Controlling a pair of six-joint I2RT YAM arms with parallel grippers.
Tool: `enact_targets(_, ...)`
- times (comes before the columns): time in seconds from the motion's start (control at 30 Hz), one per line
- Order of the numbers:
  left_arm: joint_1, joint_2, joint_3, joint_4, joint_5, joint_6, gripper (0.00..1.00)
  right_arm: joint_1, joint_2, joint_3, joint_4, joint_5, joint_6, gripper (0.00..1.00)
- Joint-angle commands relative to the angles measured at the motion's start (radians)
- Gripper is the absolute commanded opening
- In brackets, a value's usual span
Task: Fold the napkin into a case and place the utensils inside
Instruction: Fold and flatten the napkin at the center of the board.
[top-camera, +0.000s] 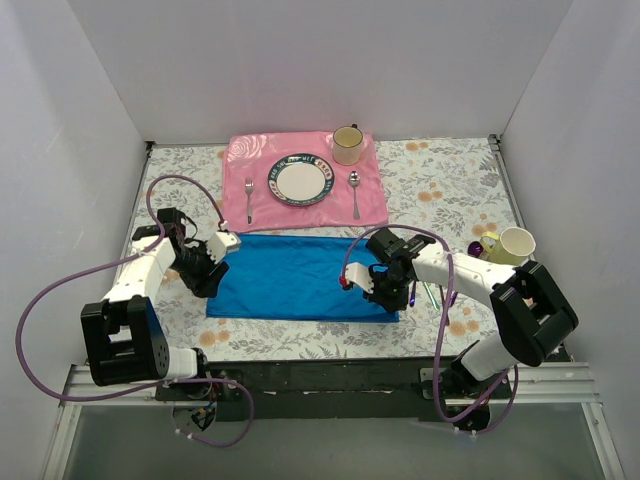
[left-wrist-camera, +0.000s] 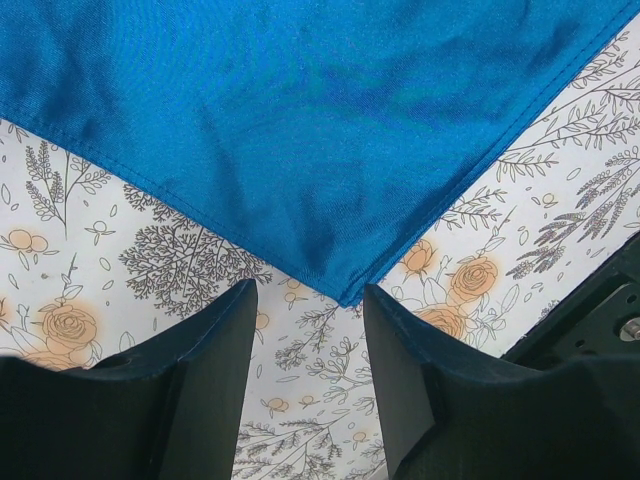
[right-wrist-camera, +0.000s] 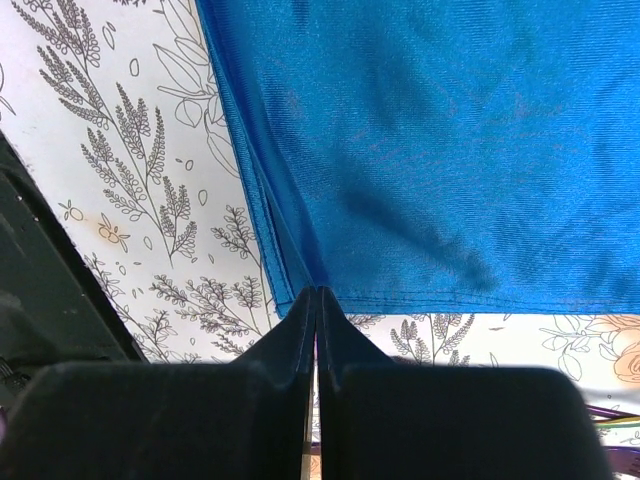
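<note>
The blue napkin (top-camera: 300, 277) lies flat as a wide rectangle on the floral table, doubled along its left edge in the right wrist view (right-wrist-camera: 420, 150). My left gripper (top-camera: 210, 278) is open at the napkin's left end. In the left wrist view (left-wrist-camera: 305, 297) a cloth corner (left-wrist-camera: 348, 290) points into the gap between its jaws. My right gripper (top-camera: 385, 297) is shut on the napkin's near right corner (right-wrist-camera: 316, 292). The iridescent utensils (top-camera: 430, 293) lie just right of that gripper, mostly hidden by the arm.
A pink placemat (top-camera: 240, 160) at the back holds a plate (top-camera: 300, 180), a silver fork (top-camera: 249, 198), a silver spoon (top-camera: 354, 192) and a cup (top-camera: 347, 145). More cups (top-camera: 514, 246) stand at the right. Purple cables loop by both arms.
</note>
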Motion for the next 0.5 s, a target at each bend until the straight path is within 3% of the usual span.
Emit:
enact_targets(0.0,0.004,-0.002,0.008,0.008,0.016,0.010,0.46,0.006,-0.036,0.001,-0.040,-0.016,-0.016,0.01)
enact_targets(0.47,0.002,-0.005,0.003,0.011,0.017,0.007,0.46,0.005,-0.065,-0.018,-0.069,-0.013,-0.034,0.01)
